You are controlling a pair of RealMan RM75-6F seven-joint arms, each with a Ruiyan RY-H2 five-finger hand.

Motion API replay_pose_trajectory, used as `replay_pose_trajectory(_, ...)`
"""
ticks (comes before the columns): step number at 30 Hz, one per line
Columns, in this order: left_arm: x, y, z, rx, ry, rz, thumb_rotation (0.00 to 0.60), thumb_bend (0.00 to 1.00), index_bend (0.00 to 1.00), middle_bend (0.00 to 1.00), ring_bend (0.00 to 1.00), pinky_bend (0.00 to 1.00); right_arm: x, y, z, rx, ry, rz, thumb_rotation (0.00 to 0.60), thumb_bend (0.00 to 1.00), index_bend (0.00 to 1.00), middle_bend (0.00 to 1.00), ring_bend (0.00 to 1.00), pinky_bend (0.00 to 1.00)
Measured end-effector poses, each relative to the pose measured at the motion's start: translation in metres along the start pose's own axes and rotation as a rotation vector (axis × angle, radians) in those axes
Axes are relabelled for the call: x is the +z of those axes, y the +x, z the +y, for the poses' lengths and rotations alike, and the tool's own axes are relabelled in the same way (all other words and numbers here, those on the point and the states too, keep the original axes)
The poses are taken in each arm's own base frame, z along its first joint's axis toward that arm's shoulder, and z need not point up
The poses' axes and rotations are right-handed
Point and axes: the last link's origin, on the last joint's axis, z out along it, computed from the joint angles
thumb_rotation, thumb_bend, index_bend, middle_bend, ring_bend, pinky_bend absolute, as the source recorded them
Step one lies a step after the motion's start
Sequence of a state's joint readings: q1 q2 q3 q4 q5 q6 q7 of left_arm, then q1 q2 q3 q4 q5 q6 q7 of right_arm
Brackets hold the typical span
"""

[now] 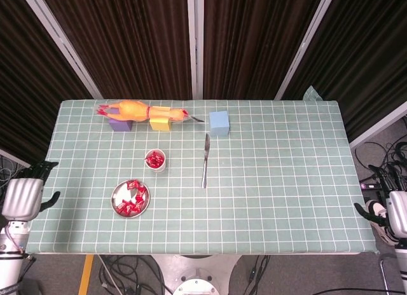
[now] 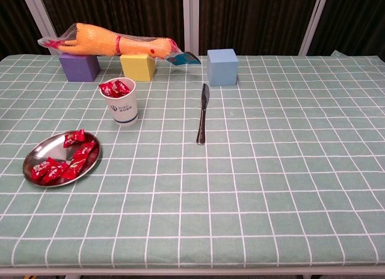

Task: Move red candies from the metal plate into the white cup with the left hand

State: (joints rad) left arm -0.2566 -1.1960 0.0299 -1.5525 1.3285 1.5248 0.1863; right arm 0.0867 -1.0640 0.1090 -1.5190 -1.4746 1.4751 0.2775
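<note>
Red candies (image 2: 63, 162), white cup (image 2: 124, 104), green checked tablecloth (image 2: 271, 171).

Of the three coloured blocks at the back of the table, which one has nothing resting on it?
The light blue cube, standing alone nearest the metal knife. The rubber chicken lies across the purple block and yellow block.

The head view looks steeply down from high above the near edge, taking in the whole table (image 1: 280, 180) and curtains behind. The chest view sits lower and nearer, facing across it. Both share the knife (image 1: 205, 160) and tabletop.
</note>
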Motion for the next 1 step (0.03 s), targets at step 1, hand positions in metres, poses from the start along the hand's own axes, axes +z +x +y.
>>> replay_pose_trajectory(1, -0.0045, -0.0005, -0.0018, -0.002, 0.009, -0.003, 0.6, 0.26, 0.26, 0.34, 0.27, 0.32, -0.0003, -0.0003, -0.0004, 0.0, 0.0, 0.001, 0.6, 0.12, 0.12, 0.16, 0.0, 0.14)
